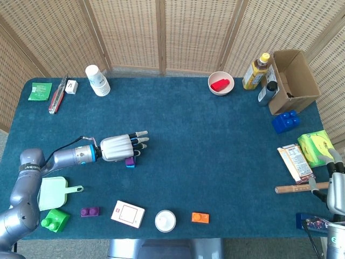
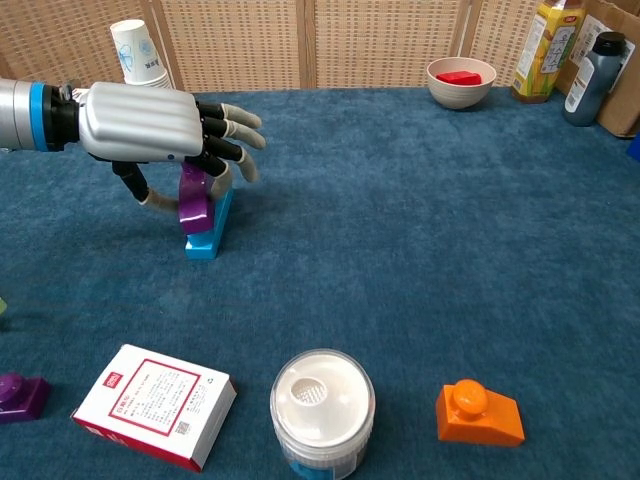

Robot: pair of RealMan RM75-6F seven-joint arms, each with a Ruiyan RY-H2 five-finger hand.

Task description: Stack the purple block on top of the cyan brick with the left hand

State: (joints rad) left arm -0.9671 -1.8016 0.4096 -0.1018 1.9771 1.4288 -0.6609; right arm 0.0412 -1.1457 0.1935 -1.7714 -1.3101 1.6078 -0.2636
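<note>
The purple block point(image 2: 194, 200) sits tilted on the left upper edge of the cyan brick point(image 2: 211, 234), which stands on the blue cloth. My left hand point(image 2: 148, 124) hovers over them, palm down, and pinches the purple block between thumb and fingers while the other fingers point right. In the head view the left hand point(image 1: 119, 147) covers most of the purple block point(image 1: 130, 160). My right hand point(image 1: 335, 186) hovers above the table's right edge, far from the blocks; its fingers are unclear.
Near the front edge lie a white box point(image 2: 153, 404), a white jar point(image 2: 322, 404), an orange brick point(image 2: 478, 412) and a small purple brick point(image 2: 18, 394). A paper cup point(image 2: 137, 52), bowl point(image 2: 460, 80) and bottles point(image 2: 538, 50) stand at the back.
</note>
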